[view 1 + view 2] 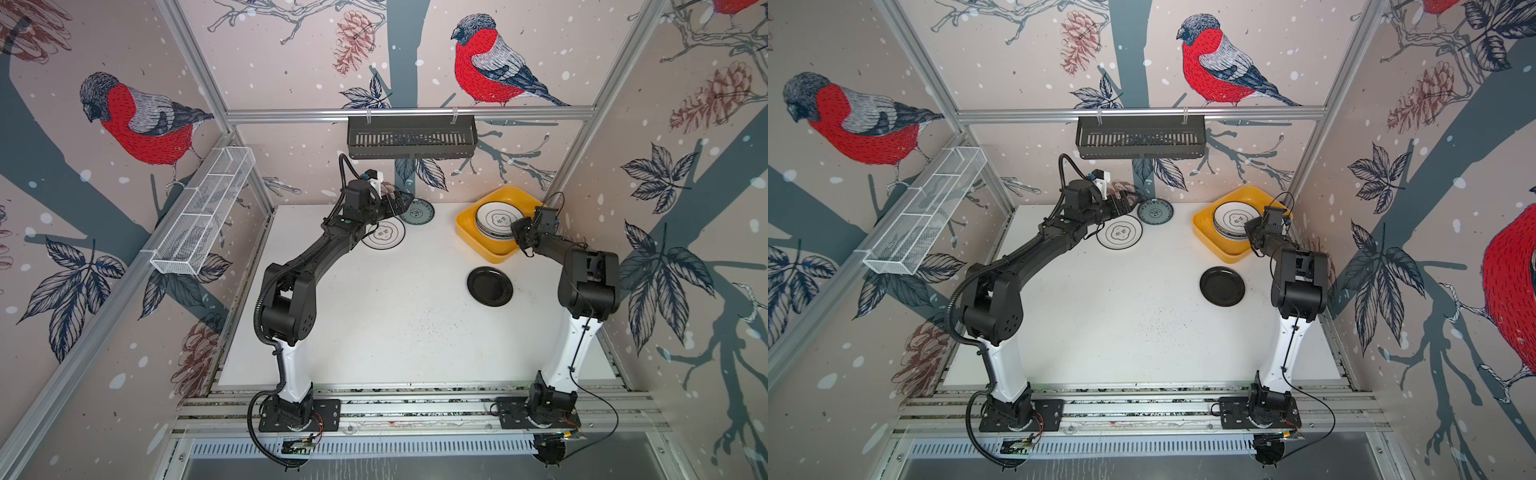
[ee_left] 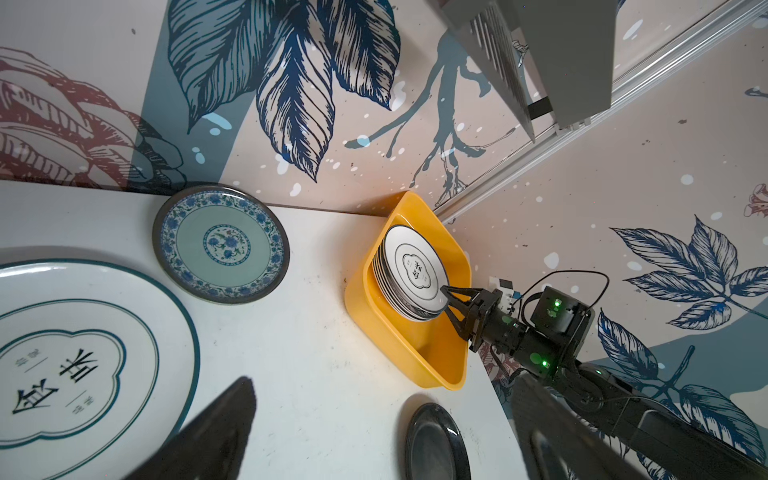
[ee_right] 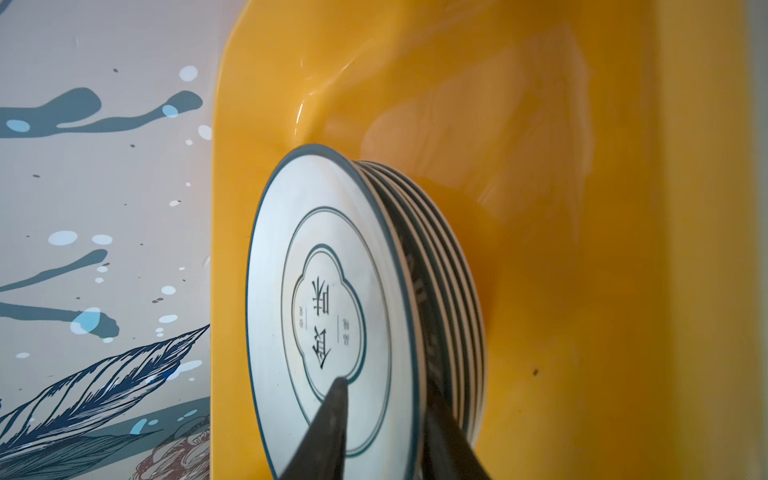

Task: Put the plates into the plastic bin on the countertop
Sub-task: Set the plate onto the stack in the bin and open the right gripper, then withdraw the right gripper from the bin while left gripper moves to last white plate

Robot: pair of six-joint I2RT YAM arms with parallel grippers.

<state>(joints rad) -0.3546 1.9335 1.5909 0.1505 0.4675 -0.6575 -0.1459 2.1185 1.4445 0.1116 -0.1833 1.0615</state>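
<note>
Plates [image 1: 496, 220] stacked flat inside the plastic bin [image 1: 467, 226] at the far right corner of the table [image 1: 395, 316], top plate [image 3: 332, 291] white with a thin dark rim. Three others loose on the table: black plate [image 1: 489, 286] near the bin's front side, teal plate [image 1: 417, 212] by the back wall, white thin-rimmed plate [image 1: 388, 237] just beside it. At the stack's near edge, right gripper [image 2: 444, 299] with jaws partly apart, one finger over the top plate's face, the other below its rim; clamps nothing. Further left, left gripper [image 1: 404, 203] spread wide and empty, hovering above the teal plate's rim.
</note>
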